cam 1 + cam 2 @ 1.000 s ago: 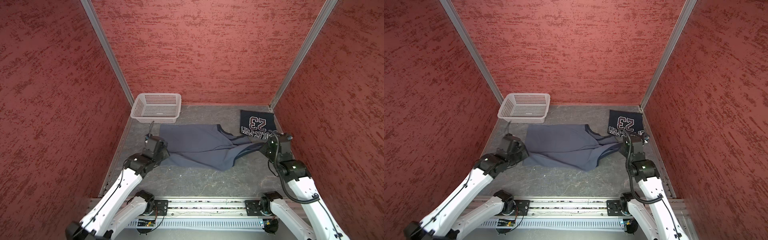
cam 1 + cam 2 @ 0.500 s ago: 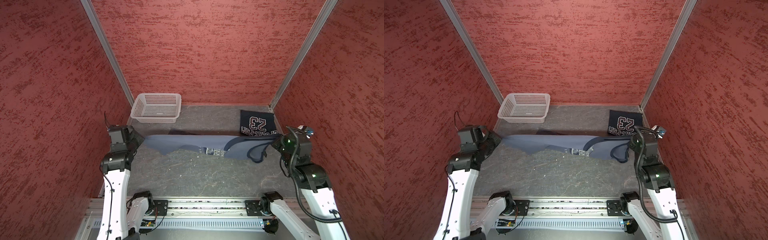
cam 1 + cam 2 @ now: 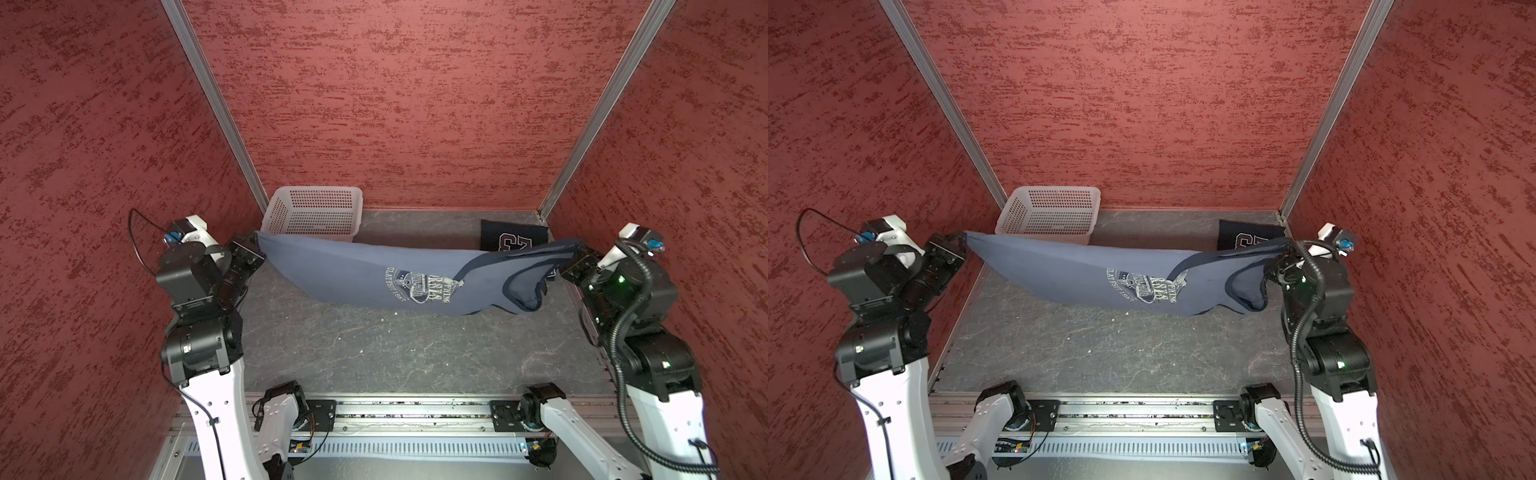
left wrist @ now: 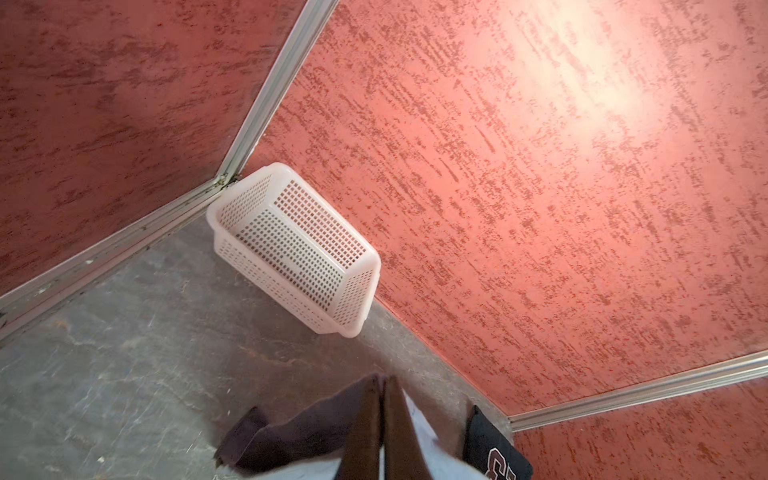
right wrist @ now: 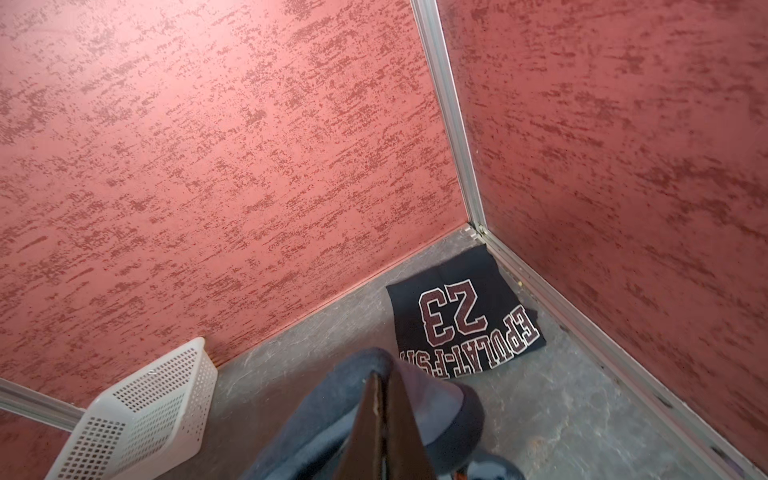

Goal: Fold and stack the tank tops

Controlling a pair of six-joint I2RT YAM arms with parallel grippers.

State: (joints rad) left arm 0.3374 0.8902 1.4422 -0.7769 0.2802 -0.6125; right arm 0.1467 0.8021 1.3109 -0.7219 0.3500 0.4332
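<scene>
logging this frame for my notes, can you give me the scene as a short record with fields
grey-blue tank top: held up between both grippers, sagging in the middle, white print visible in both top views
left gripper: shut on the hem end of the grey-blue tank top
right gripper: shut on its strap end
navy tank top: folded, lying flat in the far right corner
basket: far left corner, against the back wall
stacking: not yet done

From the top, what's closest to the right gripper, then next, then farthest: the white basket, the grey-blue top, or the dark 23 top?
1. Grey-blue tank top: held in the right gripper, across the middle.
2. Navy 23 tank top: back right corner.
3. White basket: back left corner.
</scene>
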